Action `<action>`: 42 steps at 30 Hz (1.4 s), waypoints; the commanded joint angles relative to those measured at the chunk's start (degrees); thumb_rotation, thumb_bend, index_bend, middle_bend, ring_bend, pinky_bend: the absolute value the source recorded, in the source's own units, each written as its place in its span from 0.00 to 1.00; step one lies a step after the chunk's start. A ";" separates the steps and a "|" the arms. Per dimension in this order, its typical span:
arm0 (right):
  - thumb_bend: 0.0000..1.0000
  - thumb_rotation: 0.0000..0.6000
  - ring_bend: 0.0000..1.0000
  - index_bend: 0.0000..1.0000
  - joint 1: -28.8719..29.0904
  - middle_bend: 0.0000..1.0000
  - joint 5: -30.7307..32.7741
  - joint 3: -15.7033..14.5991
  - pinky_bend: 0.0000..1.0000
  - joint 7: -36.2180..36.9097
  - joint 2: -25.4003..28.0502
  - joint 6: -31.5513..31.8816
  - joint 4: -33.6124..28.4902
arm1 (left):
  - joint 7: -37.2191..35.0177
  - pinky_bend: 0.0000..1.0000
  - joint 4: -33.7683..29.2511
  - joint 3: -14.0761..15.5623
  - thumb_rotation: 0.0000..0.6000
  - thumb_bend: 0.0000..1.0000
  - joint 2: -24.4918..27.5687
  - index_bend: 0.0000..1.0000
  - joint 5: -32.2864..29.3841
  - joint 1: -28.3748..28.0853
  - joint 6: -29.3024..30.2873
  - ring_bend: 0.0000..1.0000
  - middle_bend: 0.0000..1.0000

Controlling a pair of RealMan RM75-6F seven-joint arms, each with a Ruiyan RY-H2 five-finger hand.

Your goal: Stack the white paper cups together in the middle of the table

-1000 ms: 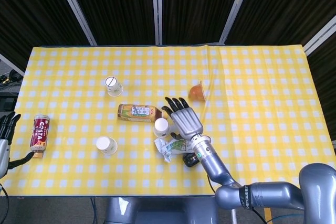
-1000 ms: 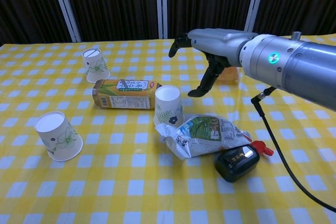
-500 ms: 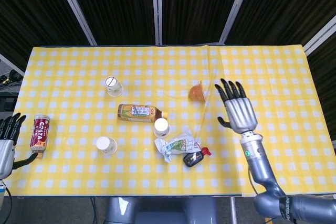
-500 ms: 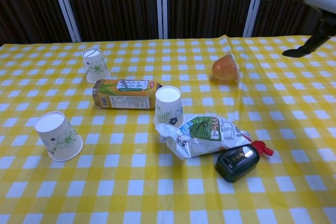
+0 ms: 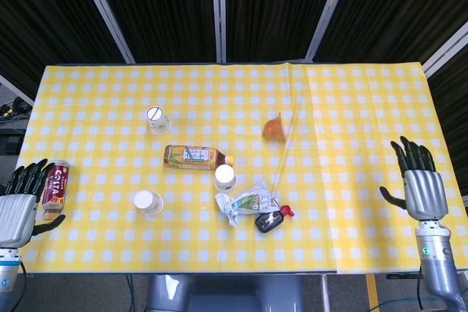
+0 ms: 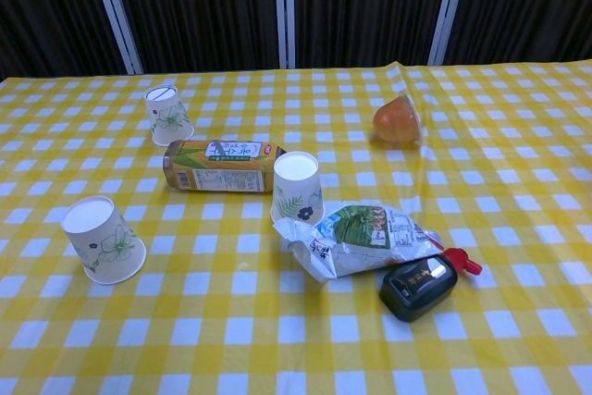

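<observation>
Tablecloth (image 6: 518, 164): glossy, creased plastic-looking check.
Cups (image 6: 297, 186): matt white paper, printed leaves.
Snack bag (image 6: 365, 233): shiny, crinkled foil.
Hands (image 5: 421, 189): smooth grey metal-look, black fingers.

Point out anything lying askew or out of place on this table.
The tea bottle and the red can lie on their sides, and the snack bag is crumpled. All three paper cups sit upside down, the left one tilted.

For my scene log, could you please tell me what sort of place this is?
Probably a robot test setup rather than a home: a table under a yellow checked cloth, dark curtain panels behind, and scattered paper cups.
</observation>
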 commanded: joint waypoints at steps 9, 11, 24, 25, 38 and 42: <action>0.12 1.00 0.00 0.05 -5.70 0.00 -6.41 1.23 0.00 3.83 2.27 6.33 1.21 | 5.27 0.00 -6.52 -2.30 1.00 0.09 4.23 0.03 0.27 -7.76 -9.50 0.00 0.00; 0.12 1.00 0.00 0.05 -6.21 0.00 -6.93 1.76 0.00 4.56 2.91 7.02 0.71 | 6.78 0.00 -7.81 -3.57 1.00 0.12 5.24 0.10 -0.54 -10.94 -13.63 0.00 0.00; 0.12 1.00 0.00 0.05 -8.54 0.00 -6.76 5.09 0.00 10.87 5.23 4.95 1.04 | 22.89 0.00 -12.82 -5.54 1.00 0.14 5.01 0.23 -17.26 -29.92 -38.17 0.00 0.00; 0.12 1.00 0.00 0.05 -8.64 0.00 -6.83 5.21 0.00 11.00 5.30 4.96 1.03 | 23.56 0.00 -12.89 -5.42 1.00 0.14 4.70 0.23 -18.02 -30.28 -38.18 0.00 0.00; 0.12 1.00 0.00 0.05 -9.98 0.00 -7.74 7.29 0.00 12.63 5.78 4.80 0.81 | 29.67 0.00 -16.87 -1.04 1.00 0.14 6.33 0.29 -24.76 -33.96 -37.79 0.00 0.00; 0.12 1.00 0.00 0.05 -10.19 0.00 -7.88 7.67 0.00 12.73 5.77 4.12 0.74 | 29.52 0.00 -16.44 0.90 1.00 0.14 6.32 0.29 -23.36 -33.26 -36.25 0.00 0.00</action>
